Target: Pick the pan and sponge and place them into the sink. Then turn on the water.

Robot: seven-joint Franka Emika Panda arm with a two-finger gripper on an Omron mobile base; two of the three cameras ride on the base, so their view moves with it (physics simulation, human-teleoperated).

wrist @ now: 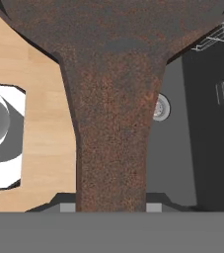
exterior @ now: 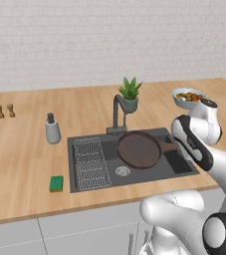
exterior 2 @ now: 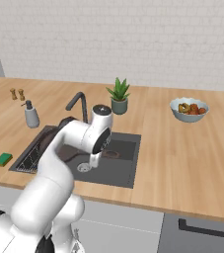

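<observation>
The dark brown pan (exterior: 138,149) hangs over the right half of the sink (exterior: 71,164), its long handle (wrist: 111,148) pointing right. My gripper (wrist: 111,207) is shut on that handle, one fingertip (wrist: 67,207) on each side of it. In the right base view the gripper (exterior 2: 94,160) points down into the sink (exterior 2: 121,165) and my arm covers most of the pan. I cannot tell whether the pan touches the basin floor. The green sponge (exterior: 56,183) lies on the counter left of the sink, near the front edge. No water is in view at the faucet (exterior: 117,112).
A wire rack (exterior: 90,162) fills the sink's left part, beside the drain (exterior: 123,171). A soap dispenser (exterior: 52,129) stands left of the faucet, a potted plant (exterior: 130,94) behind it. A fruit bowl (exterior: 188,97) sits at the back right, two shakers (exterior: 5,110) far left.
</observation>
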